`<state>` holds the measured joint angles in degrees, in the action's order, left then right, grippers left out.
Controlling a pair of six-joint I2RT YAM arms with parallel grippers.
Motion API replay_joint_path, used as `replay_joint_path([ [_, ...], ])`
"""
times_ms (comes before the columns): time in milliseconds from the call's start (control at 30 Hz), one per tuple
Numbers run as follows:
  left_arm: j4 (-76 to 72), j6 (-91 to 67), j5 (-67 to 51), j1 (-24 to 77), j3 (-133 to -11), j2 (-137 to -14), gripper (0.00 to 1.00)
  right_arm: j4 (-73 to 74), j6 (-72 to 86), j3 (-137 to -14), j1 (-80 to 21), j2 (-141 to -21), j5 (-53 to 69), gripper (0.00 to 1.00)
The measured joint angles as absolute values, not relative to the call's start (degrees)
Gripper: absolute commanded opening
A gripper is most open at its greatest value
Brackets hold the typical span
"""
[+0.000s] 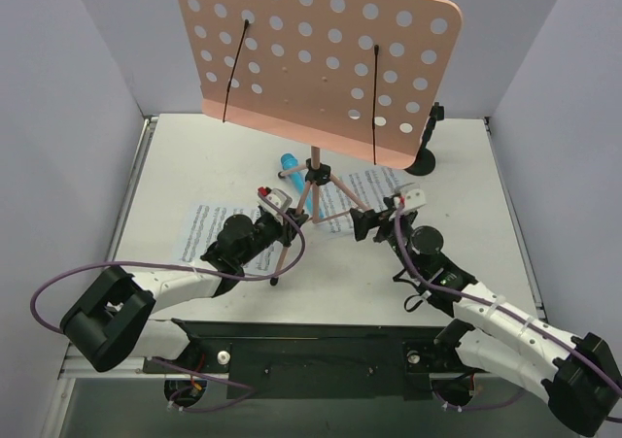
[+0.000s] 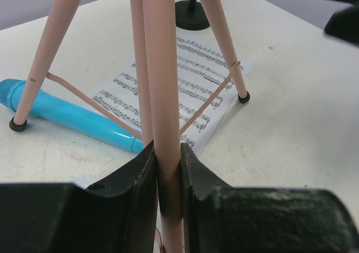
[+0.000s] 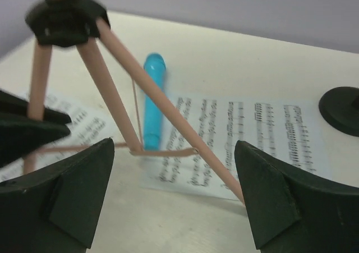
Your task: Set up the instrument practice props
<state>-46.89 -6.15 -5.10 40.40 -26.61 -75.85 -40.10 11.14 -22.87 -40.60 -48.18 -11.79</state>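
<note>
Top view: the pink perforated music stand (image 1: 316,59) fills the upper centre, its tripod (image 1: 313,190) mid-frame between the left gripper (image 1: 287,219) and the right gripper (image 1: 365,222).

Left wrist view: the left gripper clamps one tripod leg (image 2: 162,96); a blue microphone (image 2: 73,116) lies at left.

Right wrist view: the right gripper gapes wide, another leg between its jaws.

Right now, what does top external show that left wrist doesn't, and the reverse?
Top external only: the music stand's perforated pink desk, high above the table. Left wrist only: close contact, the left gripper shut on a tripod leg. Both: the blue microphone lying flat, a sheet-music page beneath the tripod, and the black mic stand behind it.
</note>
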Motion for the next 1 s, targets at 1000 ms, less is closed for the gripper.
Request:
replay_joint_path([
  [1000,-47.18,-5.3,-5.21,40.4,-25.61,-74.78,0.0,-34.68,-48.38,-38.02,-45.21,-64.42,16.38,0.56],
])
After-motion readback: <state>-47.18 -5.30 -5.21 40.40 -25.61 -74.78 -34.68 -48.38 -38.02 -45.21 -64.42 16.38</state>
